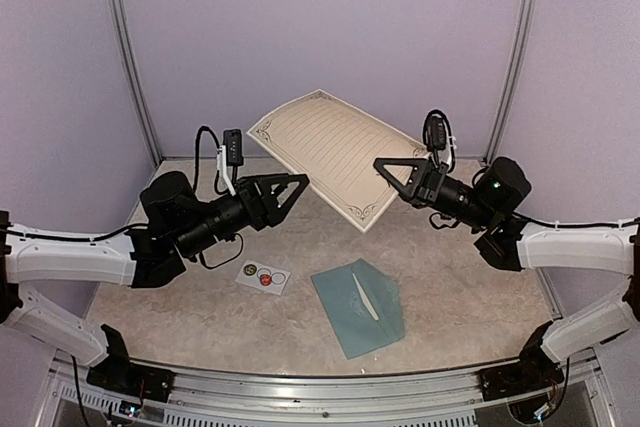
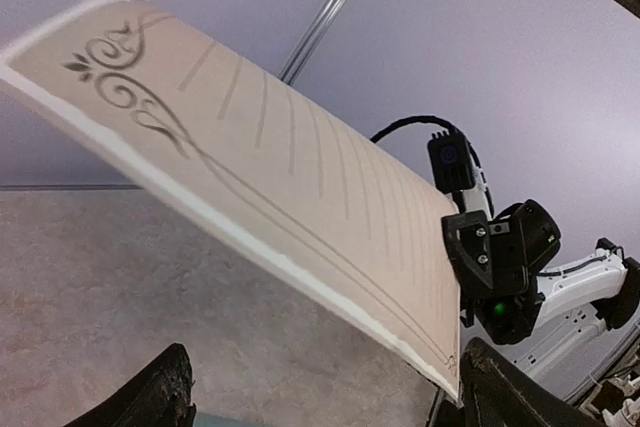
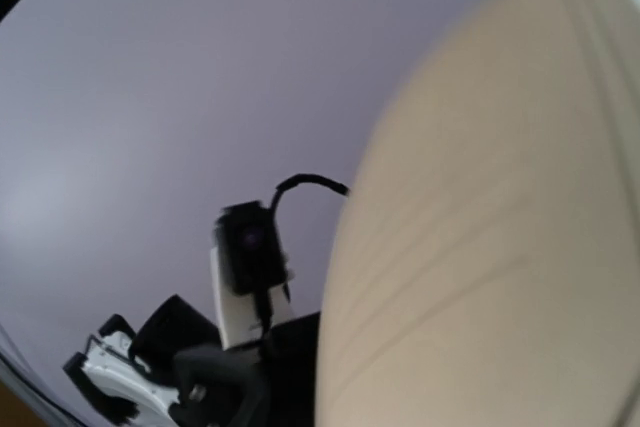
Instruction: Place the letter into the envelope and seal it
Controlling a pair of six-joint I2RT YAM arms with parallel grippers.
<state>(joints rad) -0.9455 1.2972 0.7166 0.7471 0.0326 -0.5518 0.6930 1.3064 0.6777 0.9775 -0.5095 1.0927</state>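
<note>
**A:** Right hand [image 1: 392, 172] status?
**B:** Clamped shut on the letter [image 1: 335, 152], at its right edge. The sheet is up in the air, upper centre of the top view, and curved. Its long axis runs upper left to lower right.
**A:** Left hand [image 1: 288, 197]?
**B:** Jaws wide, holding nothing. It sits just beside the sheet's lower-left long edge. In its wrist view the sheet hangs above and past the fingers [image 2: 160, 392], not between them.
**A:** Envelope [image 1: 360, 307]?
**B:** Flat on the table [image 1: 200, 317], lower centre, below the sheet in frame. Long axis also upper left to lower right, but steeper. There's a pale slit down its middle. Can't tell if that's the mouth or the flap edge.
**A:** Which arm is closer?
**B:** About even. It lies between both hands, slightly right of centre.
**A:** Anything in the way?
**B:** Sticker card [image 1: 264, 275] near the envelope's left, apart from it. Nothing else in the path that I can see. My read: the sheet looks unfolded and wider than the envelope, so a fold comes first. The left hand would have to take the free edge.
</note>
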